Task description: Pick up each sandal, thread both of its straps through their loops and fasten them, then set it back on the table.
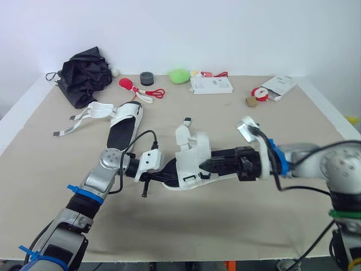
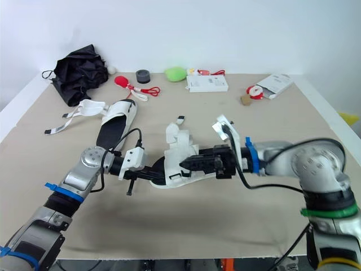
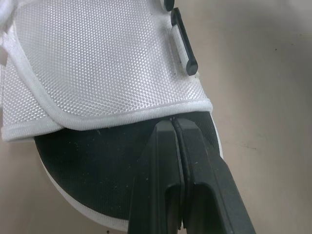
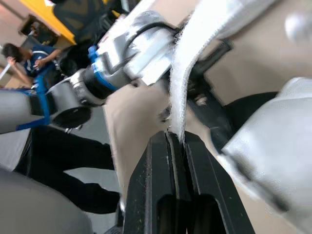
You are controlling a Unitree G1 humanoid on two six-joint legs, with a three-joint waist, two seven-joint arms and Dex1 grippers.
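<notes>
A white sandal (image 1: 192, 155) with a black insole sits at the table's middle, held between both grippers. My left gripper (image 1: 167, 174) comes in from the left. In the left wrist view its fingers (image 3: 165, 161) are pressed together over the black insole, tips against the white-trimmed edge of the mesh upper (image 3: 97, 58). My right gripper (image 1: 206, 165) reaches in from the right and is shut on a white strap (image 4: 187, 83) of this sandal. A second white sandal (image 1: 125, 121) lies flat at the back left, its straps (image 1: 84, 116) spread loose on the table.
A black folded umbrella (image 1: 84, 73) lies at the back left corner. Along the far edge are a red item (image 1: 127, 84), a black tape roll (image 1: 147, 78), a green object (image 1: 179, 75), a white box (image 1: 211, 84) and a white packet (image 1: 279, 86). A seated person (image 4: 19, 56) shows in the background.
</notes>
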